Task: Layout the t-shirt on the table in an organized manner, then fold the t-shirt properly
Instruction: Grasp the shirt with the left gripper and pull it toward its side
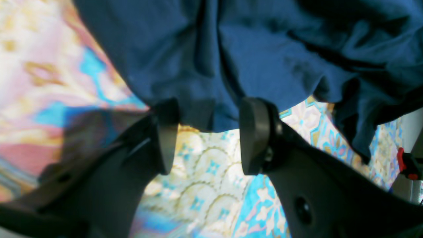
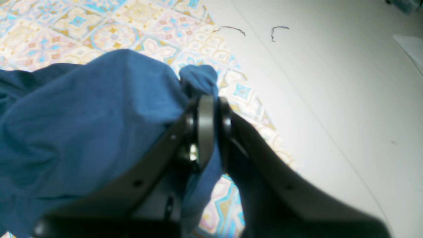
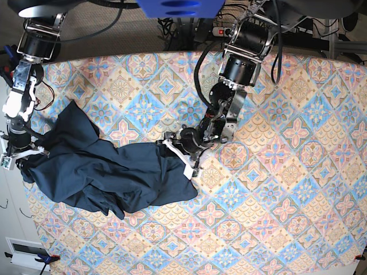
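Layout incomplete: the shirt (image 3: 109, 172) lies bunched and creased on the table (image 3: 275, 189), toward its edge near the right gripper (image 2: 211, 112), which is clenched on a cloth corner. Left gripper (image 1: 206, 132) stands parted at the hem, grasping nothing. Flattening and folding remain.

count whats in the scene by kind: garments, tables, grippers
garments: 1, the t-shirt
tables: 1, the table
grippers: 2, the left gripper and the right gripper
total: 4
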Available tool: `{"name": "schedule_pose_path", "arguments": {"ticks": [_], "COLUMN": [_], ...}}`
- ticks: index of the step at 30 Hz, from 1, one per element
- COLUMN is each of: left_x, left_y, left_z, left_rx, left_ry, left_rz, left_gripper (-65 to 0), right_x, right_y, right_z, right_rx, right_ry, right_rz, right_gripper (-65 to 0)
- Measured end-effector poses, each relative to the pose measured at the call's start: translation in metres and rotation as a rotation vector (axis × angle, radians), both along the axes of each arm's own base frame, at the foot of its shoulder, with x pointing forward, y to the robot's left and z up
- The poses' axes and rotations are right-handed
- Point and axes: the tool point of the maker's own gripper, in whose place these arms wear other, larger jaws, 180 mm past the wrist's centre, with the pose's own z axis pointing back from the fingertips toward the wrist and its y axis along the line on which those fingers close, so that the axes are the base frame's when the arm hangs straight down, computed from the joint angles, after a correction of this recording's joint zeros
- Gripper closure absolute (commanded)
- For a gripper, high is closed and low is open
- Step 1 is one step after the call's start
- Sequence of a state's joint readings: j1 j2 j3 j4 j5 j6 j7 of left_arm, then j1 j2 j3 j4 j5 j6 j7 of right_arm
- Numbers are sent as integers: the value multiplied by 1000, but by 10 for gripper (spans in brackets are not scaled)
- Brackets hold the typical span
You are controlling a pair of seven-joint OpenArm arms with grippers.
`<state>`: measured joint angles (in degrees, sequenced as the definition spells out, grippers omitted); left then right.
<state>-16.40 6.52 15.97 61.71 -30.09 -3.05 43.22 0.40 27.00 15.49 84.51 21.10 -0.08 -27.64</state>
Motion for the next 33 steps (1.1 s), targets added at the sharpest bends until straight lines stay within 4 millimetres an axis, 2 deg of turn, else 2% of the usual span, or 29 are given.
{"name": "schedule_pose_path", "arguments": {"ticks": [3,5,6,7,8,9,11,13,17,20,22,25,28,30,32,33], "left_x": [5,6,8,10,11,11,12,14,17,4,-14,-49,-67,-82,-107,-122], "left_y": [-15,-18,-18,-18,-16,-14,-12,-7,37,86,122,157,191,213,229,235], "left_z": [-5,-10,-10,-10,-11,-13,-9,4,50,58,55,58,89,99,90,80], "left_rx": [-24,-29,-30,-25,-17,-12,-15,2,2,62,77,59,42,56,88,112], "left_ry": [28,45,48,42,34,33,36,1,-198,-261,-257,-235,-304,-326,-282,-238], "left_rz": [-3,-11,-9,-8,2,9,14,13,56,91,159,227,291,344,377,388], "left_gripper": [-290,-271,-229,-160,-62,0,0,0,0,0,0,0,0,0,0,0], "right_x": [-3,-3,-2,-2,-2,-2,-2,-2,-3,-6,-8,-11,-21,-25,-28,-31], "right_y": [1,1,1,1,1,1,1,1,1,2,4,11,16,26,39,47], "right_z": [-3,-3,-2,-2,-1,-1,-2,-1,-4,-12,-17,-27,-43,-43,-44,-48], "right_rx": [0,0,-1,0,-2,-1,-1,-1,6,26,37,69,117,139,159,177], "right_ry": [10,11,9,7,3,5,7,6,19,68,94,149,245,285,301,325], "right_rz": [2,1,1,2,2,2,2,2,1,-3,0,16,11,25,43,53], "right_gripper": [-9,-9,-9,-9,-10,-10,-10,-10,-10,-8,-8,-8,-8,-10,-10,-11]}}
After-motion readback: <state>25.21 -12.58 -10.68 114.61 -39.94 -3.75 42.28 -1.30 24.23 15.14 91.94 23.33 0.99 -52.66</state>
